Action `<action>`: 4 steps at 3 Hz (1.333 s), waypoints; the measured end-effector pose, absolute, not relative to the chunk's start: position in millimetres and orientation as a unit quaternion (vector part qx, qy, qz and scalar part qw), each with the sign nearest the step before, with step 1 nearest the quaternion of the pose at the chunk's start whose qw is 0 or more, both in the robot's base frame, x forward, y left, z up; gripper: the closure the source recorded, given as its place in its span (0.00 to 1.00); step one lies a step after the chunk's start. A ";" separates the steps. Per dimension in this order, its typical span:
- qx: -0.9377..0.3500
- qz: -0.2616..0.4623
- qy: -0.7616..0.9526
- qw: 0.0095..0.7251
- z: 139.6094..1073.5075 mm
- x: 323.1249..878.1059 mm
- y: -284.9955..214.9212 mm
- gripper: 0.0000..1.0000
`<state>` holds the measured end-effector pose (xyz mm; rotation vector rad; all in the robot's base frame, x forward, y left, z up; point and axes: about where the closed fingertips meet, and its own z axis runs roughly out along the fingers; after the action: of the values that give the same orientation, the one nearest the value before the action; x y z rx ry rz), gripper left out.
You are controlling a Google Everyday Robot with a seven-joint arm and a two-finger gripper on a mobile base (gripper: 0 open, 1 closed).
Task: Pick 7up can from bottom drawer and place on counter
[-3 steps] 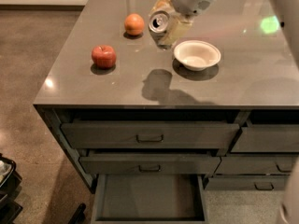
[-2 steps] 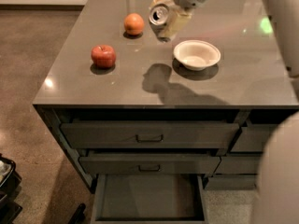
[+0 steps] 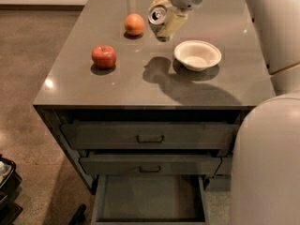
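Note:
The 7up can point(image 3: 158, 14) shows its silvery top with pull tab, tilted toward the camera. My gripper point(image 3: 164, 20) is shut on it and holds it above the counter point(image 3: 140, 86), between the orange and the white bowl, with its shadow on the counter below. The bottom drawer point(image 3: 149, 198) stands pulled open below two handled drawers; its flat dark inside holds nothing.
A red apple point(image 3: 103, 56) sits at the counter's left. An orange point(image 3: 134, 24) sits behind it, close to the can. A white bowl point(image 3: 197, 55) sits right of centre. My pale arm and body point(image 3: 267, 125) fill the right side. Dark objects point(image 3: 7, 186) lie on the floor at lower left.
My gripper with the can has shifted a little over the counter; its shadow moved with it. The fruit, bowl and drawer have not moved.

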<state>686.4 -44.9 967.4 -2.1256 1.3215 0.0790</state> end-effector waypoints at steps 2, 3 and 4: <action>-0.805 0.028 0.500 0.318 967.1 689.8 -41.4 0.58; -0.793 0.034 0.509 0.334 957.0 692.0 -41.1 0.34; -0.781 0.047 0.520 0.343 938.4 694.5 -41.4 0.11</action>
<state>694.5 -41.4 938.4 -2.0292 1.3512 0.1223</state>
